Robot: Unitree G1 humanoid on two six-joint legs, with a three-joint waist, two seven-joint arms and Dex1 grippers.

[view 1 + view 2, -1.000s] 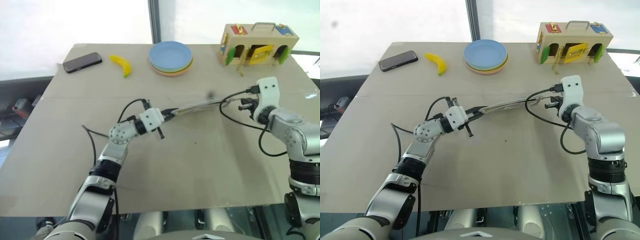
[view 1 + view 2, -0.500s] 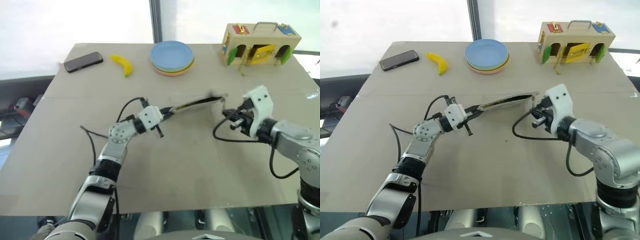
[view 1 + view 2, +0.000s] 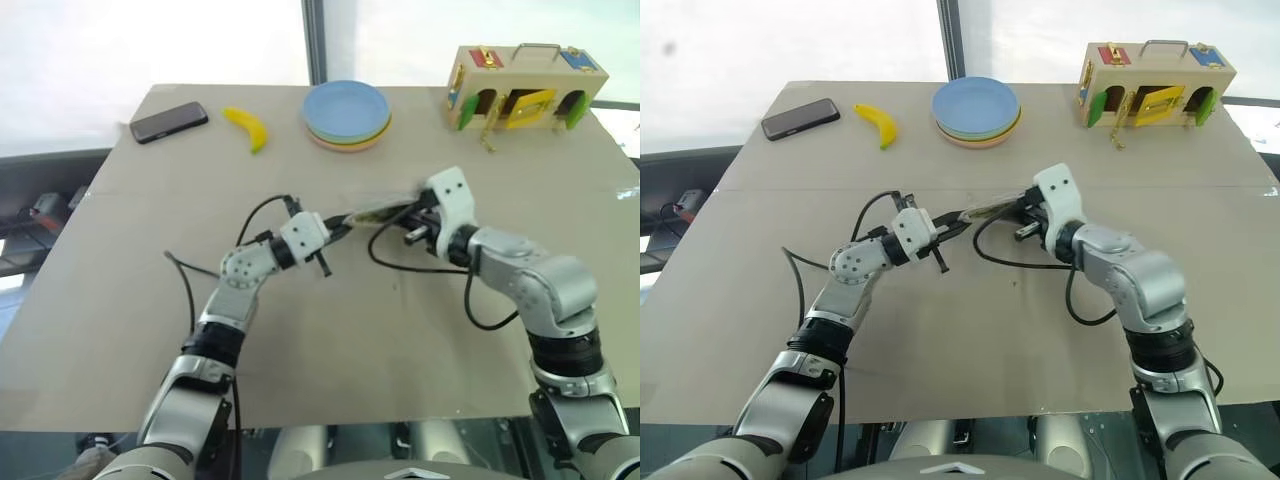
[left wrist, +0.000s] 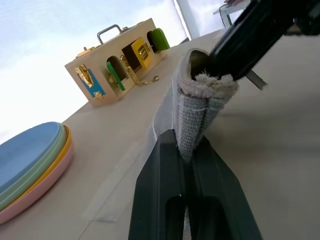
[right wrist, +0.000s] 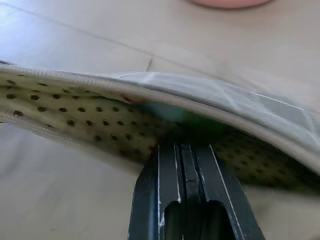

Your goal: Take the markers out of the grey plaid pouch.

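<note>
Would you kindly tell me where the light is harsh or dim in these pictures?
Left eye view: the windows behind the table are blown out white, the tabletop evenly lit. Left wrist view: bright backlight behind the wooden box. Right wrist view: the grey plaid pouch lining is shaded around the right gripper.

grey plaid pouch (image 4: 197,107) | held off table, mouth open, dotted yellow-green lining showing
</note>
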